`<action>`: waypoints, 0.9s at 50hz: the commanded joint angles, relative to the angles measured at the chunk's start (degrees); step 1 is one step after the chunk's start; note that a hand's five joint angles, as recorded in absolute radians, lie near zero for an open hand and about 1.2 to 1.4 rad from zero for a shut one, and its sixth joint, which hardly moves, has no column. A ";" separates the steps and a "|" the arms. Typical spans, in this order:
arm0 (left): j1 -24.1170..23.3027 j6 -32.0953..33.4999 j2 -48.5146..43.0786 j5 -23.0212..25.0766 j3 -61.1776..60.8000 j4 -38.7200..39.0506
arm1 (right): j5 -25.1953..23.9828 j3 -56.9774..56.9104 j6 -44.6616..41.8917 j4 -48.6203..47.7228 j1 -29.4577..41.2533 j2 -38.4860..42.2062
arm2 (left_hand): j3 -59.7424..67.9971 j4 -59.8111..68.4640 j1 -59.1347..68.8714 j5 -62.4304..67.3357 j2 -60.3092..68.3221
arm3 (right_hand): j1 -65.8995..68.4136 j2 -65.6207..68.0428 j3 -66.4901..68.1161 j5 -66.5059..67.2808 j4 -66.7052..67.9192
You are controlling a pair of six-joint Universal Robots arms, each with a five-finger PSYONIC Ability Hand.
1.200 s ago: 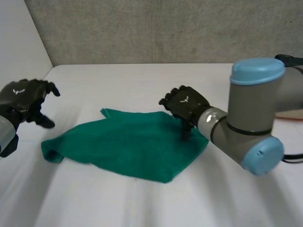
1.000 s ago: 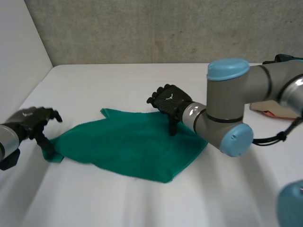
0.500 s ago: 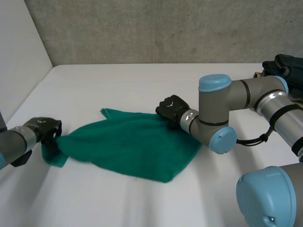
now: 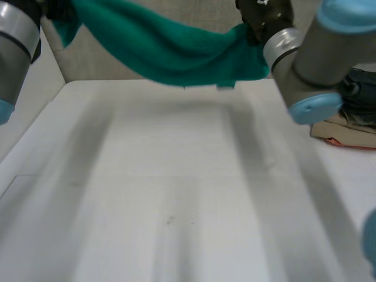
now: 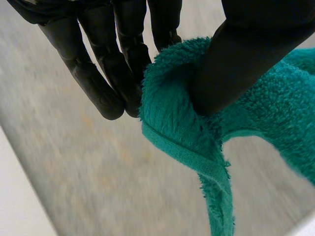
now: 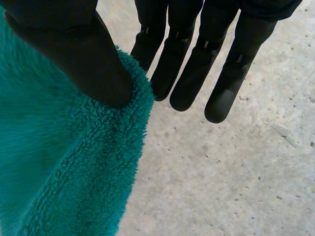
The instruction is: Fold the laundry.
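A green terry towel [image 4: 170, 53] hangs in the air above the white table [image 4: 176, 205], stretched between both hands and sagging in the middle. My left hand [image 4: 54, 8] holds its left end up high. In the left wrist view the thumb [image 5: 246, 54] pinches a towel corner [image 5: 182, 118] against the fingers [image 5: 103, 83]. My right hand [image 4: 264, 14] holds the right end at about the same height. In the right wrist view its thumb [image 6: 74, 54] presses the towel's edge [image 6: 64, 172] against a finger.
A pile of other laundry [image 4: 352, 126], dark cloth over beige and pink pieces, lies at the table's right edge. A concrete wall [image 4: 194, 70] stands behind the table, close behind the hanging towel.
Both hands came down on the towel's ends, closed on them and lifted the towel from the table high into the air.
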 commanded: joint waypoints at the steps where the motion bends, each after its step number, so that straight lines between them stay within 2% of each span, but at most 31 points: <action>1: -0.01 0.82 -1.20 -2.22 -4.72 -0.76 | -9.09 24.72 0.87 14.25 -1.63 -16.54 | 11.94 11.53 14.19 13.54 11.39 | 15.81 12.65 12.26 13.29 11.60; 4: 0.17 1.52 -3.74 -1.97 -8.50 -1.21 | -14.11 37.06 -1.33 16.56 -1.90 -20.96 | 11.94 11.53 14.19 13.54 11.39 | 15.81 12.65 12.26 13.29 11.60; 5: 0.17 1.78 -4.45 -1.62 -9.30 -1.21 | -17.61 44.93 -4.03 15.69 -1.90 -22.62 | 11.94 11.53 14.19 13.54 11.39 | 15.81 12.65 12.26 13.29 11.60; 8: 0.08 3.19 -7.61 -0.21 -11.59 -0.86 | -22.28 56.74 -9.66 12.01 -1.11 -23.08 | 11.94 11.53 14.19 13.54 11.39 | 15.81 12.65 12.26 13.29 11.60; 12: -0.44 5.82 -11.30 0.41 -12.74 -0.77 | -20.12 63.01 -12.06 8.05 0.99 -19.41 | 11.94 11.53 14.19 13.54 11.39 | 15.81 12.65 12.26 13.29 11.60; 13: -0.62 6.09 -11.84 0.32 -12.83 -0.77 | -19.15 63.38 -12.06 7.69 1.26 -18.61 | 11.94 11.53 14.19 13.54 11.39 | 11.96 8.79 8.41 9.44 7.75; 14: -0.71 6.79 -12.36 -0.03 -12.91 -0.86 | -17.14 63.21 -12.23 7.77 1.79 -17.55 | 11.94 11.53 14.19 13.54 11.39 | 0.43 -2.73 -3.12 -2.09 -3.78; 18: -1.06 6.97 -11.06 -0.12 -13.44 -1.03 | -11.60 60.67 -10.66 8.04 2.06 -17.80 | 11.94 11.53 14.19 13.54 11.39 | -37.09 -40.26 -40.64 -39.61 -41.30; 22: -1.93 7.06 -7.55 0.41 -14.67 -1.12 | -8.42 57.16 -5.14 8.30 1.36 -20.78 | 11.94 11.53 14.19 13.54 11.39 | -45.39 -48.56 -48.94 -47.92 -49.61; 27: -3.25 7.24 -2.80 1.55 -16.60 -1.30 | -8.77 53.37 -0.11 8.48 1.00 -22.29 | 11.94 11.53 14.19 13.54 11.39 | -50.98 -54.15 -54.53 -53.51 -55.20; 32: -4.66 7.24 2.83 3.39 -18.62 -1.30 | -9.29 46.96 -0.28 8.65 0.82 -18.96 | 11.94 11.53 14.19 13.54 11.39 | -52.83 -56.00 -56.39 -55.36 -57.05; 36: -6.24 7.59 8.80 5.24 -20.29 -0.95 | -9.12 38.53 -1.16 9.44 0.21 -13.07 | 11.94 11.53 14.19 13.54 11.39 | -54.19 -57.35 -57.74 -56.71 -58.40; 45: -8.53 10.48 18.03 9.28 -22.05 -1.21 | -9.03 15.08 -5.55 21.73 -0.06 6.69 | 11.94 11.53 14.19 13.54 11.39 | -54.19 -57.35 -57.74 -56.71 -58.40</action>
